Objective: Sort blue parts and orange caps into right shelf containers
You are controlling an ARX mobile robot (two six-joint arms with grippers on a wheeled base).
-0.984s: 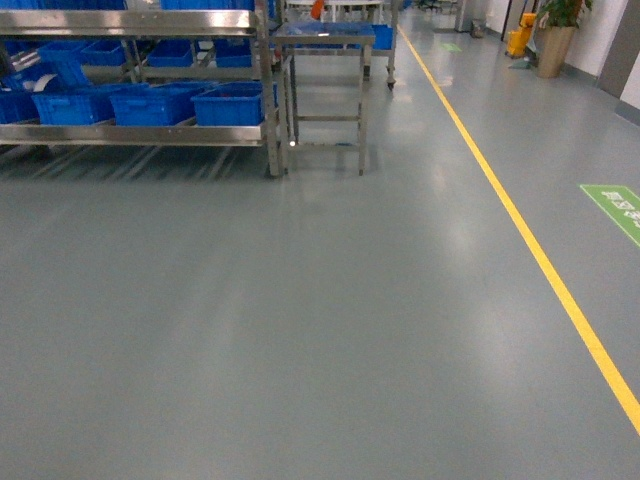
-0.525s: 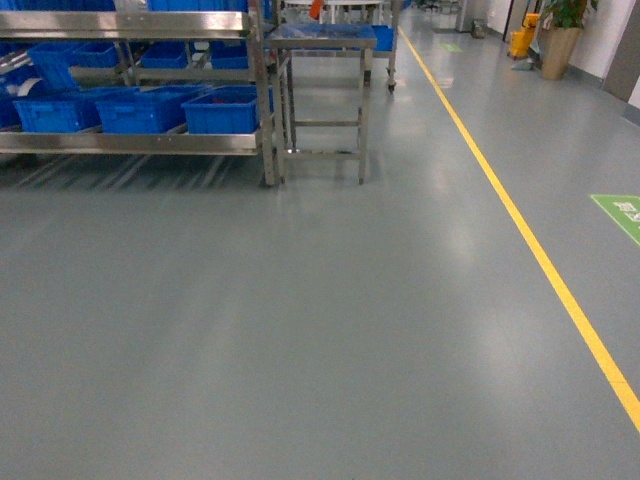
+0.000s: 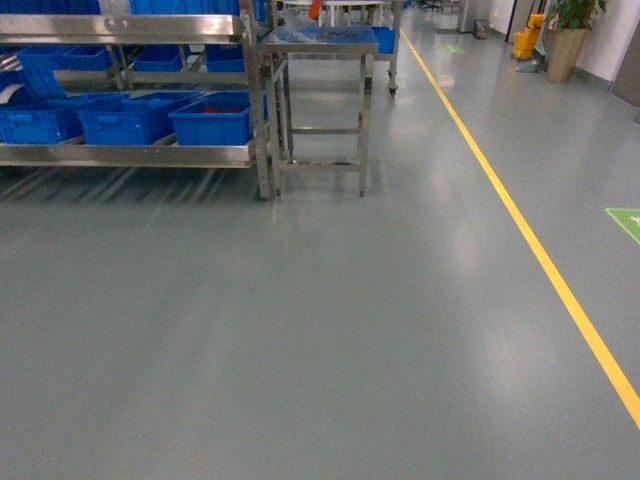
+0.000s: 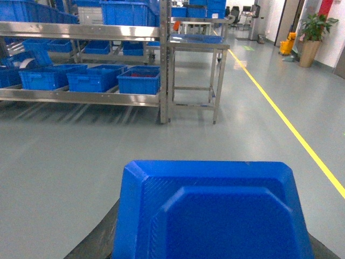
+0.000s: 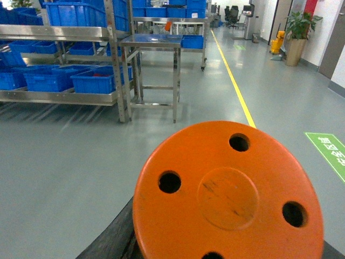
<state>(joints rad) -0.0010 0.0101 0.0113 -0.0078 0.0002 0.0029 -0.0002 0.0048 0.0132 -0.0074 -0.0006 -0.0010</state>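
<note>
Grey floor, head view: bare vinyl fills most of the frame; neither tool shows here.
Shelf rack (image 3: 130, 155), head view: steel, at about 10 o'clock, with the right shelf containers (image 3: 215, 120) in a row on its lower tier, rims touching or nearly so.
Worktop (image 3: 318, 42), head view: small steel stand just beside the rack's right post, at about 11 o'clock.
Yellow line (image 3: 540, 262), head view: runs from 12 o'clock down to 4 o'clock.
Blue part (image 4: 213, 210), left wrist view: moulded plastic piece with chamfered corners, filling the lens at 6 o'clock. Looks stiff, light and smooth, so probably slippery; the flat side faces seem the best hold.
Left tool: mostly hidden beneath the part; how wide it stands I cannot tell, but it most likely carries the piece.
Orange cap (image 5: 229, 191), right wrist view: round disc face with small holes, at 6 o'clock. I judge it rigid, light, apt to roll; best pinched across the rim.
Right tool: mostly hidden likewise; most likely holds the cap.
Containers, both wrist views: well apart from both pieces, at 10 o'clock.
</note>
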